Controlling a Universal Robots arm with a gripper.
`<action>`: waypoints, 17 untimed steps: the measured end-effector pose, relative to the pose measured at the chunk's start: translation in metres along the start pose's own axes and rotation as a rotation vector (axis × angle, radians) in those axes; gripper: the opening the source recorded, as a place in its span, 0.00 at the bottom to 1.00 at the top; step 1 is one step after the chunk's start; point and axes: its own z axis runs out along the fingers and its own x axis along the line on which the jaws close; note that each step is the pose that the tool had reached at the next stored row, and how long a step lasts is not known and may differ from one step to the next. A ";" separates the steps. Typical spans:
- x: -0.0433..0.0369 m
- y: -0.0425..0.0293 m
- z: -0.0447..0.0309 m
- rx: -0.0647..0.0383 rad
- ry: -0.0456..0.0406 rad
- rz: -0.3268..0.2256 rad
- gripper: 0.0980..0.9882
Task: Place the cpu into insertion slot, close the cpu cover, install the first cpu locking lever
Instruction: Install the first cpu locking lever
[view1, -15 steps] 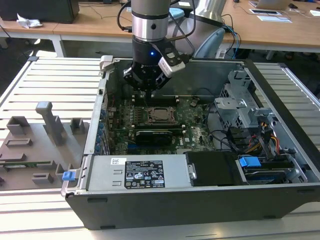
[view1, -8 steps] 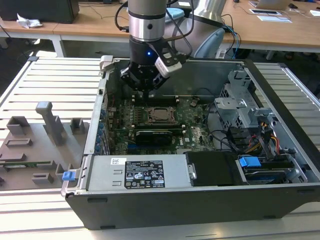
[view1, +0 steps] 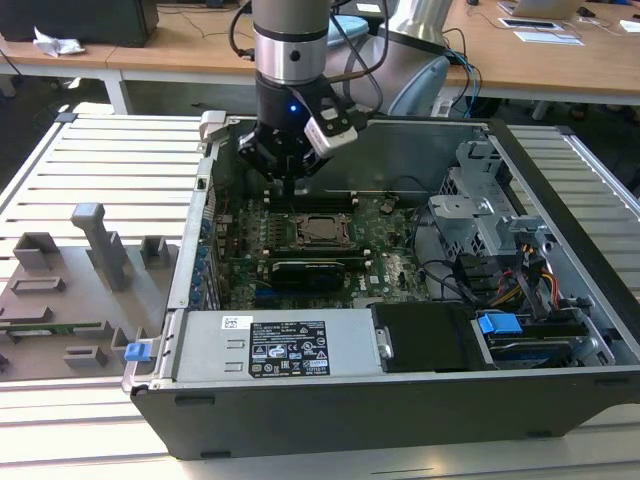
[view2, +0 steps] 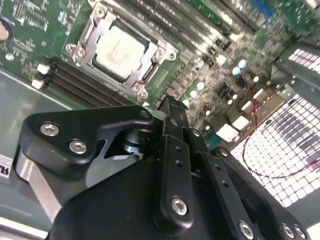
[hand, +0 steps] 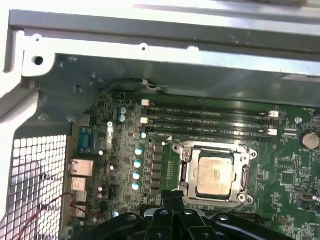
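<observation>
Gripper (view1: 290, 182) of the single arm hangs inside the open computer case (view1: 560, 390), its black fingers (view2: 171, 116) pressed together with nothing between them, poised just above the motherboard (hand: 290, 175) beside the socket. Beneath it, the cpu (hand: 215, 175) already sits in the insertion slot (hand: 186, 172), its silvery top facing up and showing through the square window of the cpu cover (hand: 245, 175), which appears to lie flat over the chip in both wrist views. By that reckoning the placing and the covering look done, and the work in hand is the first locking lever; no lever can be made out clearly from the surrounding metal frame, so whether it is latched cannot be told. Any push on it would call for a fine, low approach along the socket's edge, since the long black memory slots (hand: 210, 121) run just beside the frame. Farther out in the exterior view, a black expansion card (view1: 312, 270) lies near the socket, the grey power supply (view1: 275, 345) fills the case's near side, and grey fixtures (view1: 100, 245) stand on the slatted table (view1: 90, 160) at the exterior view's left.
</observation>
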 end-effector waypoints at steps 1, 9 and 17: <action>0.0030 0.0002 0.0001 -0.008 -0.0005 0.000 0.01; 0.0158 0.0023 0.0011 -0.017 -0.0012 0.000 0.01; 0.0144 0.0250 0.0030 -0.021 -0.0018 0.000 0.01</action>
